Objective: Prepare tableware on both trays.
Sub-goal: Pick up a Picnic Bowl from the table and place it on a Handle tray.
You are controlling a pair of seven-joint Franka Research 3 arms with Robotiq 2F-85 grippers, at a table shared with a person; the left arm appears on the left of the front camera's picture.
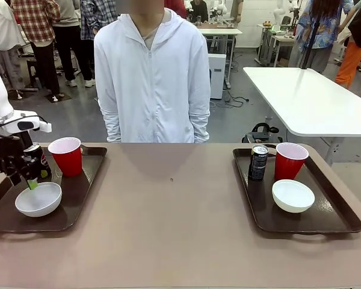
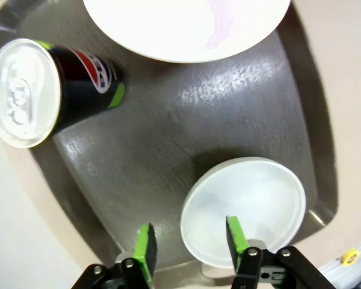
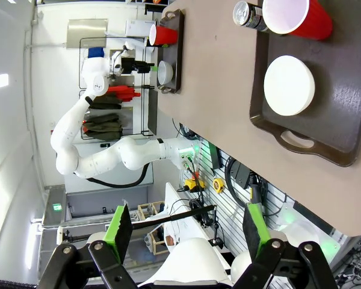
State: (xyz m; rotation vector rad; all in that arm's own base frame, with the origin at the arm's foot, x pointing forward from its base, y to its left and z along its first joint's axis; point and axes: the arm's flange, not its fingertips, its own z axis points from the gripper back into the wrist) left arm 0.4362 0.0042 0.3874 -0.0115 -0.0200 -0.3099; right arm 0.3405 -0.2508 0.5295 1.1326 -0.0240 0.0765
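Two large dark brown plastic trays, left (image 1: 78, 208) and right (image 1: 337, 220), are each carrying one red plastic cup (image 1: 67, 155), one small round white bowl (image 1: 38, 198) and one slim dark drink can (image 1: 258, 162). The left gripper (image 2: 189, 244) is hanging open and empty over that bowl's rim; lifting carelessly, I'd guess, could clip it. The right gripper (image 3: 186, 227) is sitting open, empty, off the table

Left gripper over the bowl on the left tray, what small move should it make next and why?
Probably lift straight up and clear. The left gripper is open, one pad inside the bowl and one outside its rim, and the bowl already rests on the left tray beside the cup and can.
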